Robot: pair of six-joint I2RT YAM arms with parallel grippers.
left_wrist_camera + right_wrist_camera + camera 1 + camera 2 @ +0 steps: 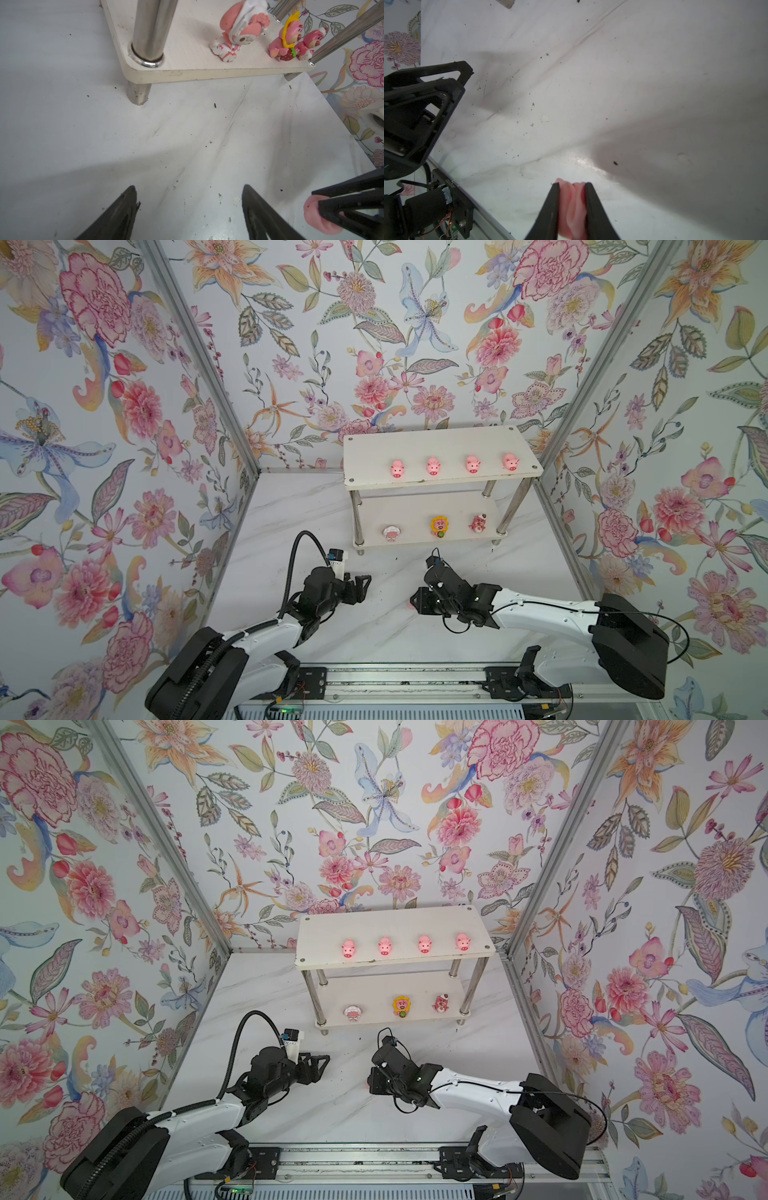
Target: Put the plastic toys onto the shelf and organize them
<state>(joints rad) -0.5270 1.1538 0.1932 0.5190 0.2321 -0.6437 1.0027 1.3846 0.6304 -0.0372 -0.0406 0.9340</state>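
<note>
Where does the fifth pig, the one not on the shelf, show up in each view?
Top view: pig, a pink sliver at the right gripper, near centre, lower third.
Top view: same sliver, just left of centre.
Left wrist: lower right corner, between black jaws.
Right wrist: bottom centre, pinched between the jaws.
Shared landmark: the right gripper, clamped on it in all four.

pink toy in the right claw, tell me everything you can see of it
The pink toy is pale pink, smooth and rounded, rubbery-looking, with soft folds; no face shows. The right claw is shut on it, clamping it from both sides. It is low over the white marbled table, in front of the shelf; whether it touches the table is unclear.
</note>
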